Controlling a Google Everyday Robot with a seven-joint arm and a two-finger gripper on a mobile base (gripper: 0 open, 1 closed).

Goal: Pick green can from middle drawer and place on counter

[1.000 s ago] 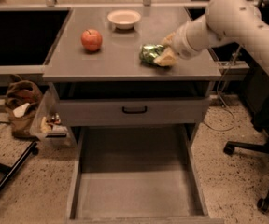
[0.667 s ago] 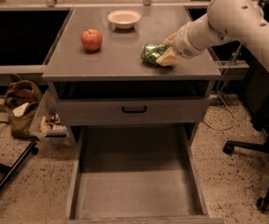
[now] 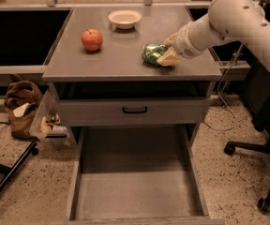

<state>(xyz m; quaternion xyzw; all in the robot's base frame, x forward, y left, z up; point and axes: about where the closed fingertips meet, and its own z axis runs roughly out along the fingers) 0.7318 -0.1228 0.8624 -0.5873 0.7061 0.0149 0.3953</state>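
Nearest to us, middle drawer (image 3: 136, 191) is pulled right out at floor level, plain grey floor showing between thin side walls. Above it, a shut drawer front (image 3: 172, 112) w/ black handle (image 3: 135, 109). Brown bag (image 3: 21, 106) on the floor at left, office chair base (image 3: 259, 150) at right. Up on the counter (image 3: 121, 60): green can (image 3: 150, 53) sits on the right side, near the front edge. Gripper (image 3: 167, 55) is right up against the can's right side, touching it; gripping or not, can't tell. White arm (image 3: 238, 15) reaches in from upper right. Red apple (image 3: 92, 39) stands well left of the can. Farthest back, a pale bowl (image 3: 124, 18).
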